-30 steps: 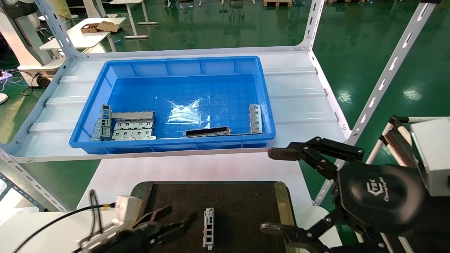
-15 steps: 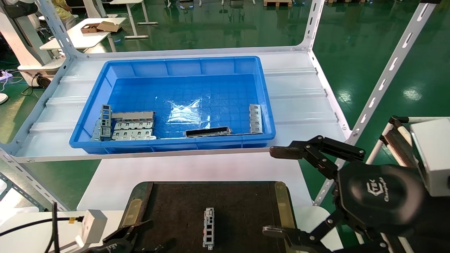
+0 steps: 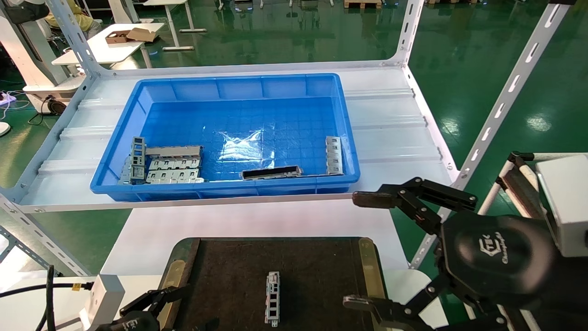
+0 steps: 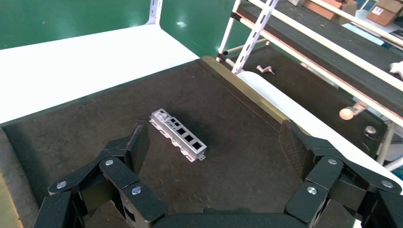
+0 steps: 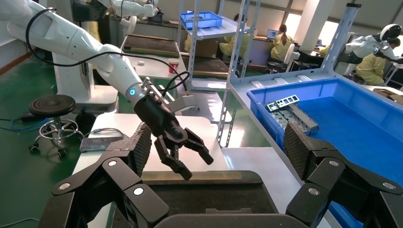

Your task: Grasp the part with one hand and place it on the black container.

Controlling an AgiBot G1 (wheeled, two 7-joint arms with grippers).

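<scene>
Your left hand, released, sits nearest the part, lying lengthwise away from you, on the black container.

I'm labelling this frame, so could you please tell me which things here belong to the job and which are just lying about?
Job:
- part, lying on the black container
- black container
- left end effector, open

Lying about:
- blue bin
- grey cages
- dark slotted piece
- right end effector, open, idle

Black silver-riveted pincer; white arm
</scene>
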